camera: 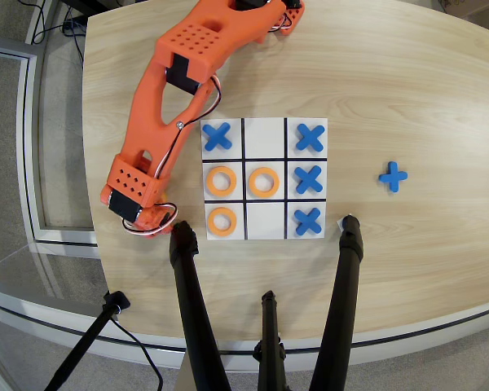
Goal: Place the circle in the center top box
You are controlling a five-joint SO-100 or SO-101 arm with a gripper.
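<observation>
A: Item one, far left of the overhead view: orange arm [159, 106], running from 12 o'clock down to about 8 o'clock of the desk [407, 90]. Its lower end carries the claw [151, 221].

B: Condition of the claw?

A: Seen from above, mostly under the wrist housing. The fingers stand part open; whether anything is between them cannot be told. It sits just left of the board, off its lower-left corner, over bare wood.

B: Next item.

A: White nine-cell board [264, 230]. Left column, top to bottom: blue cross [218, 136], orange ring [221, 181], orange ring [221, 221]. Any of these rings could be the circle; all lie flat inside their cells, none touched by the claw.

B: Middle column?

A: The center top box [264, 137] at 12 o'clock of the board, bare white. Below it, a third orange ring [263, 182] in the board's middle cell. Bottom cell bare.

B: Right column?

A: Three blue crosses [310, 137], one per cell.

B: Anything off the board?

A: One loose blue cross [394, 176] at 3 o'clock, well apart. Black stand legs [191, 301] at 6 o'clock.
</observation>
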